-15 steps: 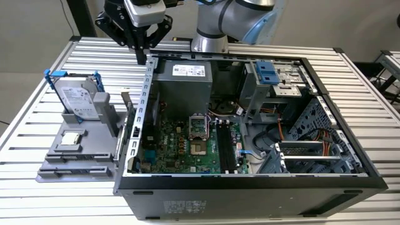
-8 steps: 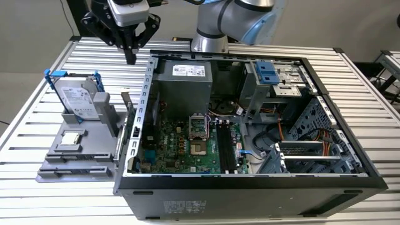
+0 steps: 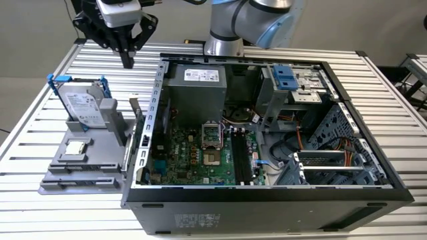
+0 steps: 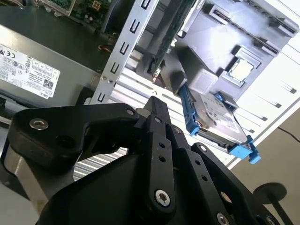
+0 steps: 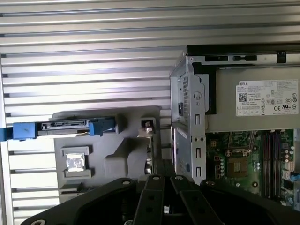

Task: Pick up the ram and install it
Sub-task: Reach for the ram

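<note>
Presently my pincer (image 3: 127,61) hangs clenched on nothing, its two fingers pressed together into one dark tip, high above the slatted table (image 3: 40,215) at the far corner of the open computer case (image 3: 267,192), on the exterior view's left of it. The ram (image 4: 165,42) is not in my grasp. It stands on its long edge in the grey holder (image 3: 87,165) that lies on the table against the outside of the case wall, and in the exterior view it sits low in the long slotted supports at the holder's near end. It sits well below my fingertips and nearer the camera than they are, so I am apart from it and touching nothing. In the second wrist view an expansion card runs as a dark green bar past my closed tip (image 4: 156,105), between the perforated case edge and the hard drive (image 4: 215,117) with its blue bracket. That drive stands upright in the same holder, with a small processor chip (image 3: 75,147) lying flat near it. Inside the case, the black memory slots (image 3: 241,157) lie on the motherboard (image 3: 193,160).
</note>
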`<state>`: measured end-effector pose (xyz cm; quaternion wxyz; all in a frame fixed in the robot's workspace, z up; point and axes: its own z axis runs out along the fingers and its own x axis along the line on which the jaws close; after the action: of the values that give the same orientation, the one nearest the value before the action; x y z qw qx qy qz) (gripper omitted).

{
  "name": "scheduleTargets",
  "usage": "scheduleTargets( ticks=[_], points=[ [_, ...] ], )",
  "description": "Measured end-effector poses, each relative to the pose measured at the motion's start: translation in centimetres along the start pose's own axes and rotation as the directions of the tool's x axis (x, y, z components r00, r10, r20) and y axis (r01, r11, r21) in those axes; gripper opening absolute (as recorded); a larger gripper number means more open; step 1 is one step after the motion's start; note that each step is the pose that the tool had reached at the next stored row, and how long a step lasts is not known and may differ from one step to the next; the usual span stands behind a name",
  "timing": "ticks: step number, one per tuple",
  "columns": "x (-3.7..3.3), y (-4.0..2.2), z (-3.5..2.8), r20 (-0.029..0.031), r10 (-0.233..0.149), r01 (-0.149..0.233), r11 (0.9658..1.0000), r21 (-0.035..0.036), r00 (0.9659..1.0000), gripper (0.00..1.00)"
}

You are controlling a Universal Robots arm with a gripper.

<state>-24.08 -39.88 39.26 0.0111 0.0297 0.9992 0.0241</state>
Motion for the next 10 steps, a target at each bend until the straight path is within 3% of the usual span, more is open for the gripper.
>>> scheduleTargets(
  ticks=[10],
  points=[
    [2.89, -0.17, -0.07, 0.0001, -0.001, 0.001, 1.0000, -0.0001, 1.0000, 0.00]
  ],
)
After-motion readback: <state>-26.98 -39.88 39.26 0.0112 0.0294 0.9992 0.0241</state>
